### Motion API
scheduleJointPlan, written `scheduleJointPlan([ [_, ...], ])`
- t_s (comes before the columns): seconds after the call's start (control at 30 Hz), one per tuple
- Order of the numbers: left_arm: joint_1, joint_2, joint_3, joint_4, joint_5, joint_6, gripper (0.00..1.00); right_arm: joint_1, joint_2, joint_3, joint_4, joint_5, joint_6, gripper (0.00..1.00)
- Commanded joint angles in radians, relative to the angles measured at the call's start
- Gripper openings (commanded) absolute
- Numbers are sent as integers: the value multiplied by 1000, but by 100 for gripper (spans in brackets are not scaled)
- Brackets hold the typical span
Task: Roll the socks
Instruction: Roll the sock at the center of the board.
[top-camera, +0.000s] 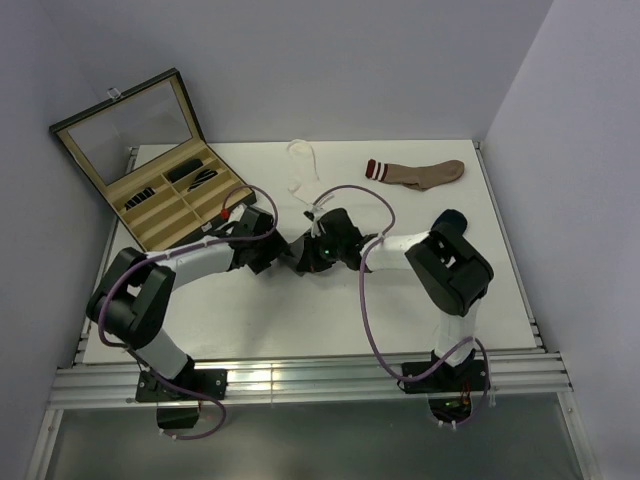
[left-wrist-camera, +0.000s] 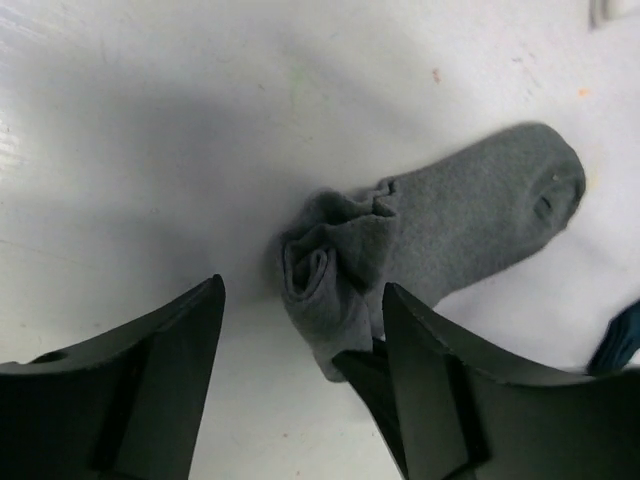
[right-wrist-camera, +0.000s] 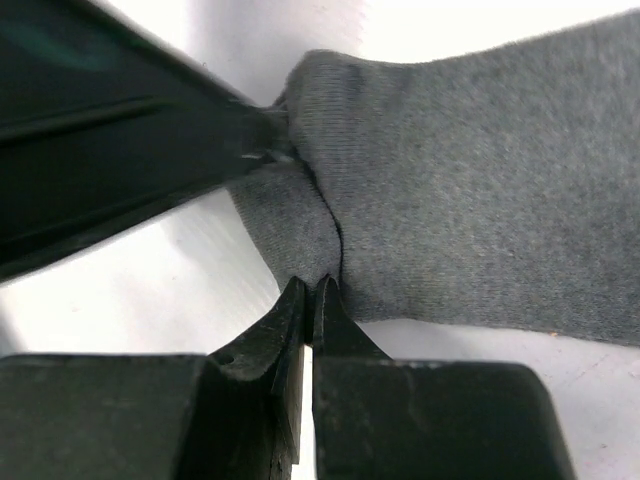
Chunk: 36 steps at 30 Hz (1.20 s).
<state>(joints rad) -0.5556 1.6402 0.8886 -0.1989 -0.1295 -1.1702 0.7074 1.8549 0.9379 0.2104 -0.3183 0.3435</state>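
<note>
A dark grey sock (left-wrist-camera: 470, 215) lies on the white table with its cuff end bunched into a loose roll (left-wrist-camera: 320, 270). My left gripper (left-wrist-camera: 302, 290) is open, its fingers on either side of that roll and not touching it. My right gripper (right-wrist-camera: 312, 285) is shut on the grey sock's (right-wrist-camera: 480, 180) folded edge, tips pinching the fabric. In the top view both grippers meet mid-table (top-camera: 305, 255) and partly hide the grey sock. A white sock (top-camera: 300, 165) lies flat behind them. A navy sock (top-camera: 452, 217) shows beside the right arm.
An open box (top-camera: 170, 190) with compartments, its lid up, stands at the back left. A brown sock with a striped cuff (top-camera: 415, 172) lies at the back right. The left gripper's finger (right-wrist-camera: 130, 130) crosses the right wrist view, close to the pinch.
</note>
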Motion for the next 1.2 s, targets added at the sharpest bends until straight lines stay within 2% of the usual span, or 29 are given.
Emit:
scheduleJointPlan([
  [0.0, 2, -84, -25, 55, -18, -14, 73, -77, 44, 6, -5, -223, 155, 0],
  [0.17, 2, -157, -103, 160, -10, -8, 78, -154, 119, -33, 153, -436, 322, 0],
  [0.3, 2, -155, -134, 199, 22, 14, 76, -201, 174, -56, 271, -516, 468, 0],
  [0.63, -9, -62, -120, 273, 68, 44, 70, -230, 227, -33, 233, -528, 514, 3],
  [0.9, -15, 36, -71, 254, 60, 63, 59, -243, 242, -39, 239, -516, 526, 4],
  [1.17, -27, 78, -34, 210, 42, 69, 26, -244, 210, -24, 156, -475, 438, 8],
])
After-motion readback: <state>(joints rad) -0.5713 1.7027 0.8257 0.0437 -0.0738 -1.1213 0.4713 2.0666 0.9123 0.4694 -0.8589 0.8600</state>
